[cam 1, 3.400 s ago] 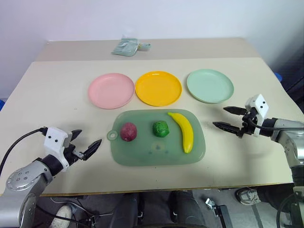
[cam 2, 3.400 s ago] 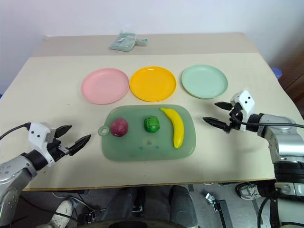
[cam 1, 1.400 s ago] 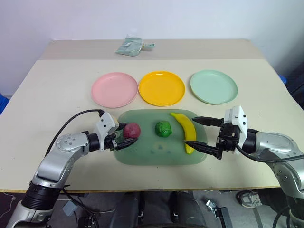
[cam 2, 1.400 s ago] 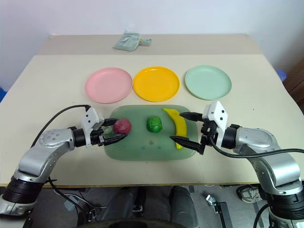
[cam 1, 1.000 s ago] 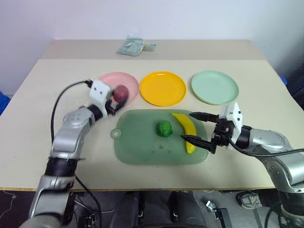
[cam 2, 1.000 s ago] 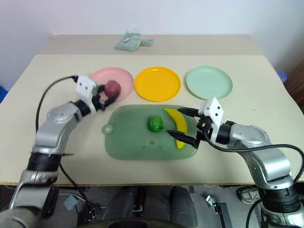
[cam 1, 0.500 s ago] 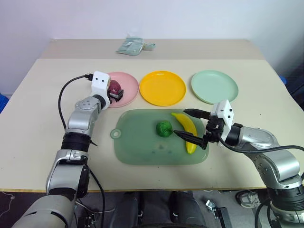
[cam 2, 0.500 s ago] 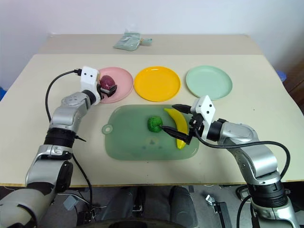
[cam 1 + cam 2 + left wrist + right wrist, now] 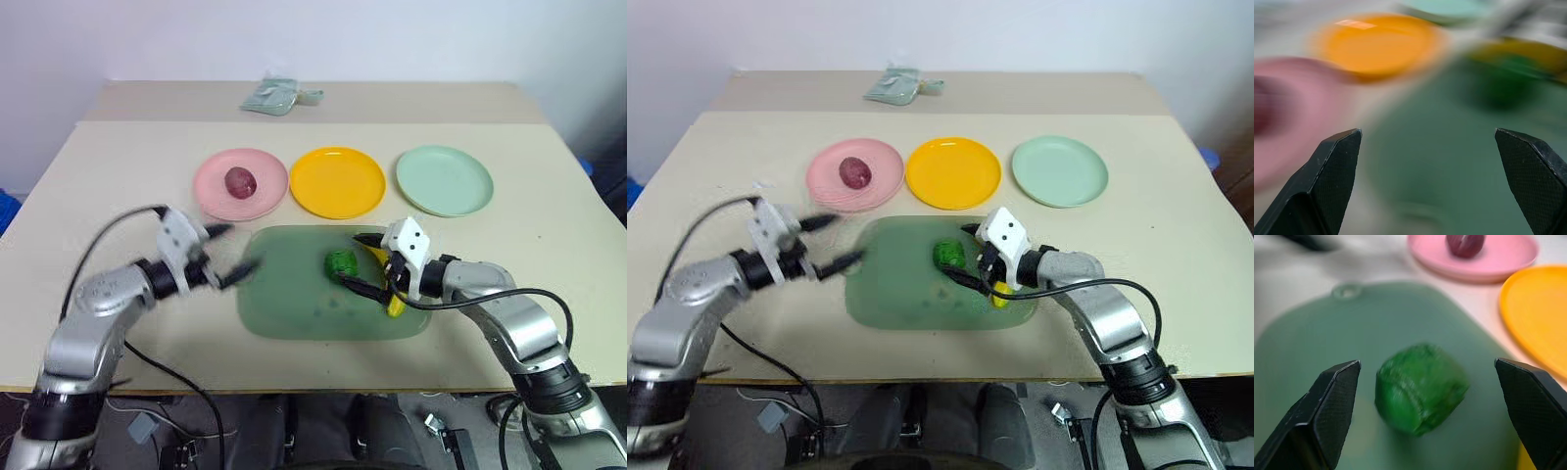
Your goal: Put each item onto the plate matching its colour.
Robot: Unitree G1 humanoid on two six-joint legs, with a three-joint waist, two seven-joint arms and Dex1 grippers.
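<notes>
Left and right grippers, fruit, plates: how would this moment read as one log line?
purple fruit: on pink plate | left gripper: open, empty | right gripper: open around green vegetable | banana: on board

left hand (image 9: 223, 257): motion-blurred | banana (image 9: 394, 305): mostly hidden behind right hand (image 9: 360, 262)

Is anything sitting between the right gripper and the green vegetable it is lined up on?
Nothing visible. The right gripper is open, and the green vegetable lies on the green board straight ahead of its fingers, with bare board between them.
</notes>
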